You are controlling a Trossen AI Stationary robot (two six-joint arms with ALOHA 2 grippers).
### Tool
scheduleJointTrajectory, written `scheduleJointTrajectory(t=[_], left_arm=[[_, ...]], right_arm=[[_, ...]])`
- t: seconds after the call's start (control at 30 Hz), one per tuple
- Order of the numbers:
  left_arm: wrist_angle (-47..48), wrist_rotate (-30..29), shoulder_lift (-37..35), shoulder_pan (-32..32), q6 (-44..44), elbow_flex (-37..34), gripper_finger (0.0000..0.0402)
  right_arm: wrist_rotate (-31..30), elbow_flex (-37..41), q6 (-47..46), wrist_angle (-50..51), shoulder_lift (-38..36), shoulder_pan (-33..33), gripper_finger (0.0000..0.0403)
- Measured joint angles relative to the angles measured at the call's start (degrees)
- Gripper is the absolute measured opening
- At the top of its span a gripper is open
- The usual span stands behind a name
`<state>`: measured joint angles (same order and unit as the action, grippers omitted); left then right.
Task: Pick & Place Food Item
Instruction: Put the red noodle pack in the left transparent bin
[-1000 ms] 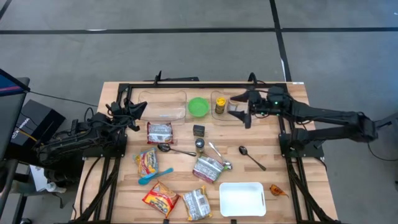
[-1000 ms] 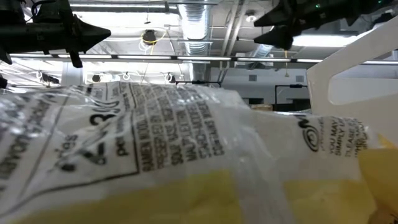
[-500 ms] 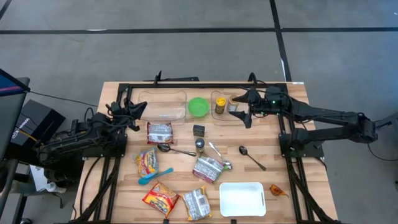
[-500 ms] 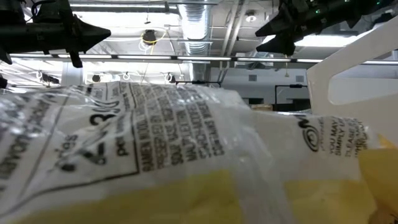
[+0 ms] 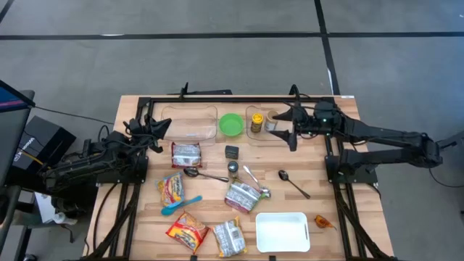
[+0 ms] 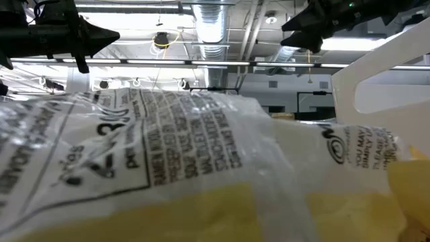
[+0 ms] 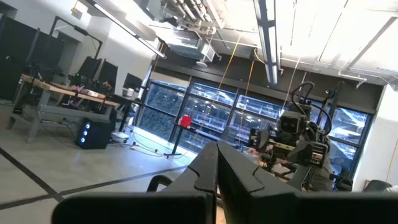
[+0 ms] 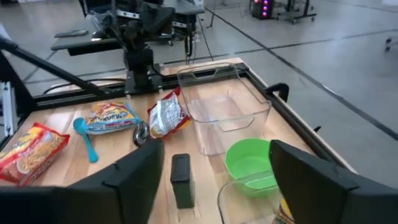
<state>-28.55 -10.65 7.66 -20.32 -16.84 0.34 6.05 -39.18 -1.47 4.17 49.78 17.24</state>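
Right gripper (image 5: 283, 128) open, above small clear container (image 5: 264, 125)

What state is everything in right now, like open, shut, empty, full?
Right gripper: open, holding nothing.
Left gripper: shut, parked at table edge.
Large clear container: empty.
Green bowl: empty.
White tray: empty.
Yellow jar: upright, lid on.

In the low view a crinkled clear-plastic noodle packet (image 6: 168, 168) pressed against the lens hides nearly all the wooden table behind it.
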Motion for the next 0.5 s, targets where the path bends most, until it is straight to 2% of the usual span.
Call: scheduleJointTrajectory(t=[0.1, 0.33, 0.5], left_arm=[[0.00, 0.00, 0.01, 0.00, 0.01, -0.01, 0.0000], [0.00, 0.00, 0.00, 0.00, 0.02, -0.02, 0.0000], [0.02, 0.02, 0.00, 0.00, 0.02, -0.02, 0.0000]], right_arm=[[0.03, 0.00, 0.51, 2.46, -2.47, -0.44, 0.0230], [-0.02, 0.00, 0.19, 5.95, -8.85, -1.63, 0.0092], [-0.05, 0.00, -4.36, 6.28, -10.51, -2.26, 0.0033]])
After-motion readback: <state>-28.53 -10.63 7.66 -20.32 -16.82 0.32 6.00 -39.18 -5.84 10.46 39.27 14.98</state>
